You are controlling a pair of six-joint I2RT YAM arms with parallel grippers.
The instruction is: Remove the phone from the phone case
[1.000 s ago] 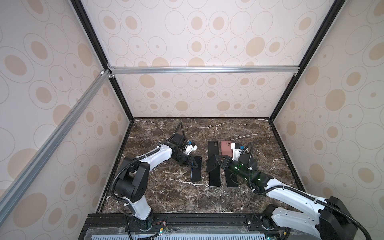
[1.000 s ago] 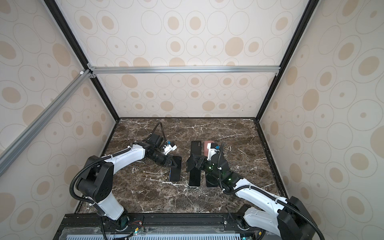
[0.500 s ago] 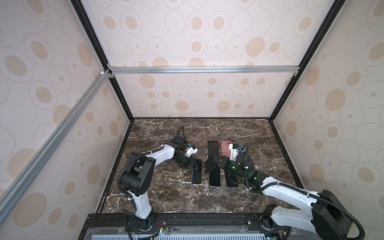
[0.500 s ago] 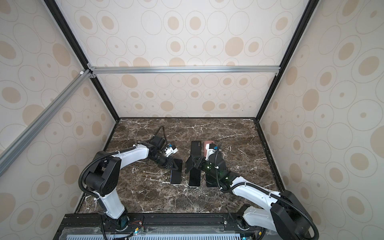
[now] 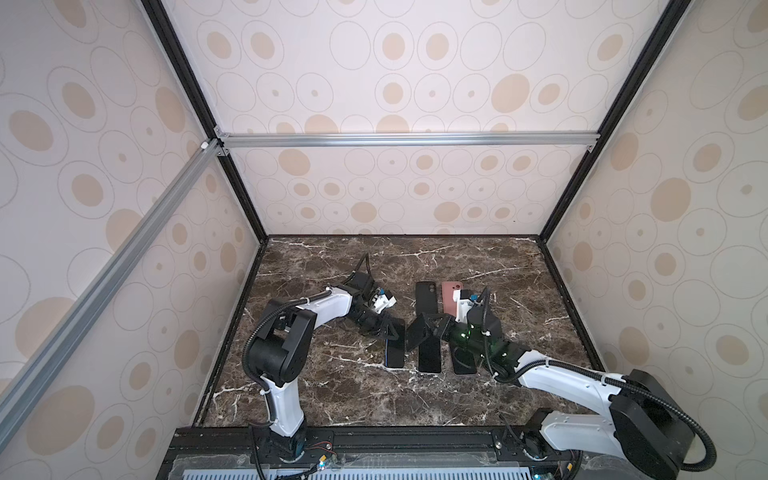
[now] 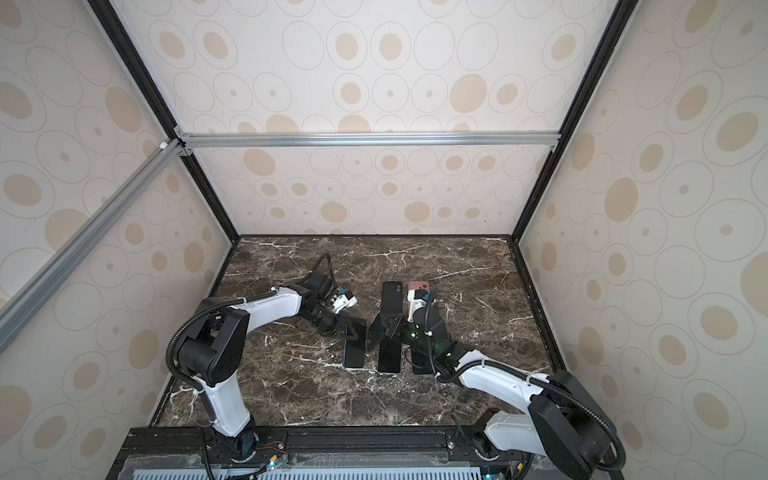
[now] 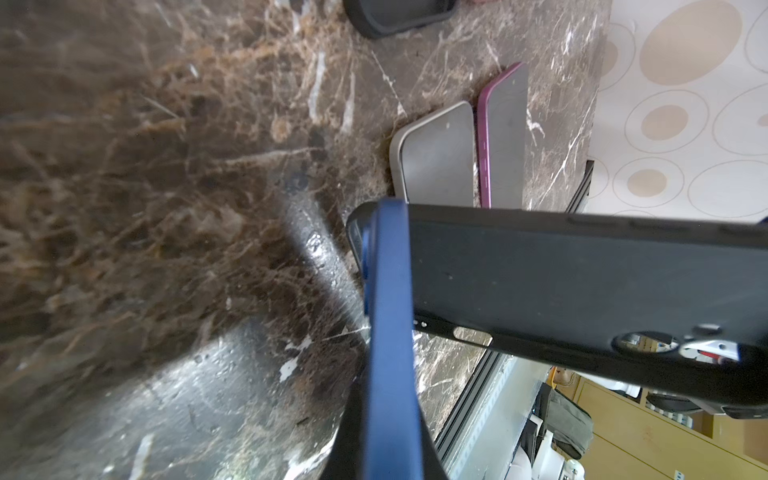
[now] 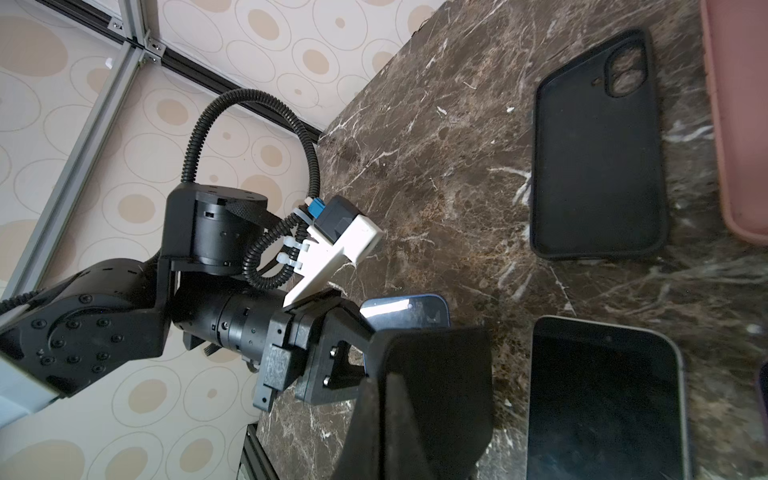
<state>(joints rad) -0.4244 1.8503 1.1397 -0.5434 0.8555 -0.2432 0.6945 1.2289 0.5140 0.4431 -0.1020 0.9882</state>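
The task looks nearly done, but I would not call it done yet; the left gripper (image 5: 388, 330) is clamped on the far end of the blue phone (image 5: 395, 353), which lies close to the middle of the marble counter (image 5: 332, 407), a little toward its left edge; the right gripper (image 5: 434, 330) is closed tight on the black phone case (image 5: 417, 338) and holds it tilted up on its edge, just beside the phone on the side toward the right edge of the counter; in the left wrist view the phone case stands away from the phone along almost all of its length, and the two meet only at one corner; whether that corner is hooked on or only touching, I cannot tell; what is left, in my judgement, is to pull the two fully apart and to put the phone case down; toward the far edge lie an empty black case (image 5: 427, 297) and a pink case (image 5: 448, 297); a silver-edged phone (image 7: 436, 166) and a purple-edged phone (image 7: 503, 137) lie bare beside each other, right of the work.
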